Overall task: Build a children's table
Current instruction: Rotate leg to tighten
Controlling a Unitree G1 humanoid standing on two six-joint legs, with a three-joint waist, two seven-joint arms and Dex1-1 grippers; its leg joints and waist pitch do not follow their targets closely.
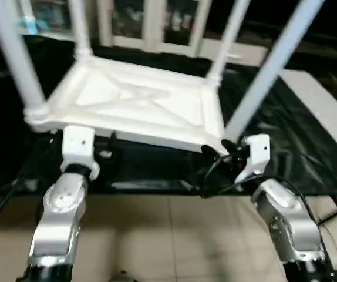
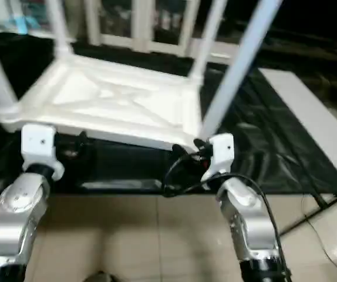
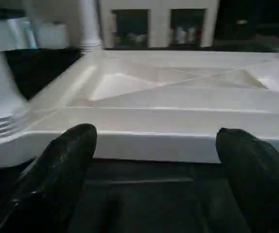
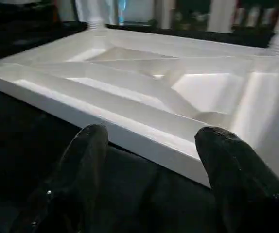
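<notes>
The children's table lies upside down, its white tabletop (image 1: 133, 103) showing the X-ribbed underside. Legs stand up from the corner sockets: near left (image 1: 16, 53), near right (image 1: 274, 64), far left (image 1: 80, 26) and far right (image 1: 230, 41). My left gripper (image 3: 154, 138) is open just short of the near rim, close to the near left corner, with nothing between its black fingers (image 3: 66, 155). The right gripper (image 4: 151, 136) is also open, just before the rim (image 4: 130, 131) by the near right corner, holding nothing.
The black-draped work table (image 1: 286, 135) carries the tabletop and ends just in front of my wrists, with tiled floor (image 1: 168, 235) below. A black cable (image 1: 215, 176) loops off my right wrist. A pale slab (image 1: 327, 117) lies at the right, and white window frames (image 1: 151, 23) stand behind.
</notes>
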